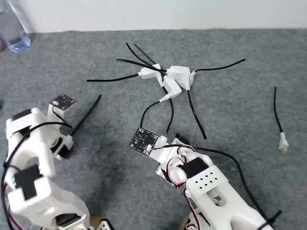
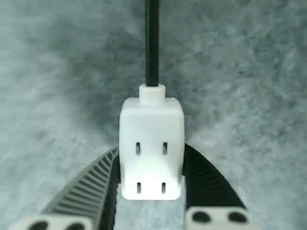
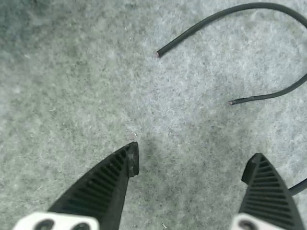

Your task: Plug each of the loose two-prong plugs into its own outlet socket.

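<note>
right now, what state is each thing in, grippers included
left gripper: shut on the outlet socket
outlet socket: held, slots empty, nothing plugged in
right gripper: open, empty, over the carpet
lone plug: lying loose on the carpet, unplugged
white cluster: plugs and sockets bunched together; mated or not, cannot tell

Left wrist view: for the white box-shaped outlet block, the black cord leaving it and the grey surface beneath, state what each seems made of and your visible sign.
White box-shaped outlet block: likely moulded plastic, smooth with a soft sheen and rounded edges. Black cord: probably rubber or vinyl sheath, matt and uniform. Grey surface: seemingly felt or short carpet, fuzzy and mottled.
</note>
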{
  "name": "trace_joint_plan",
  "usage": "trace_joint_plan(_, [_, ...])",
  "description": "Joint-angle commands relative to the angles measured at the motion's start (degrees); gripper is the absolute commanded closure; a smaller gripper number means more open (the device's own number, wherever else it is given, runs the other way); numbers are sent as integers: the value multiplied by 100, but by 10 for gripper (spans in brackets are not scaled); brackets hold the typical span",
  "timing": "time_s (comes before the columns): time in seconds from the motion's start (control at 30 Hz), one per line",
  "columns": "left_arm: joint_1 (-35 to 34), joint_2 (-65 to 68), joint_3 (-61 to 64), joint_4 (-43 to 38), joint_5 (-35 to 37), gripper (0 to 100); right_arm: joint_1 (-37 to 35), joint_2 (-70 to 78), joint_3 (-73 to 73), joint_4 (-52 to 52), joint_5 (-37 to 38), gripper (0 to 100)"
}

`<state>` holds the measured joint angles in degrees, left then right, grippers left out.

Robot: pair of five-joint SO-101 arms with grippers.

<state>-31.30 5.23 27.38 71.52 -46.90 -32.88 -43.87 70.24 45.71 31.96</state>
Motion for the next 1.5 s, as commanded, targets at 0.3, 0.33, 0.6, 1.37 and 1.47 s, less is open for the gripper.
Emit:
trace_joint_plan(0.3, [1099, -1899, -215, 1451, 26, 987, 154, -57, -70, -40, 62, 660])
trace_joint_plan(0.33, [1152, -1916, -215, 1459, 26, 987, 224, -66, -114, -40, 62, 660])
trace_joint_plan(0.6, [1354, -1952, -259, 1468, -352, 987, 1516, -1226, -1327, 1525, -149, 660])
trace_joint_plan(1.37, [5758, -1899, -198, 422, 299, 987, 5859, -4330, -2171, 3424, 580, 660])
trace_joint_plan(1.47, [6198, -1899, 40, -79, 431, 987, 5921, -4330, -2224, 3424, 589, 660])
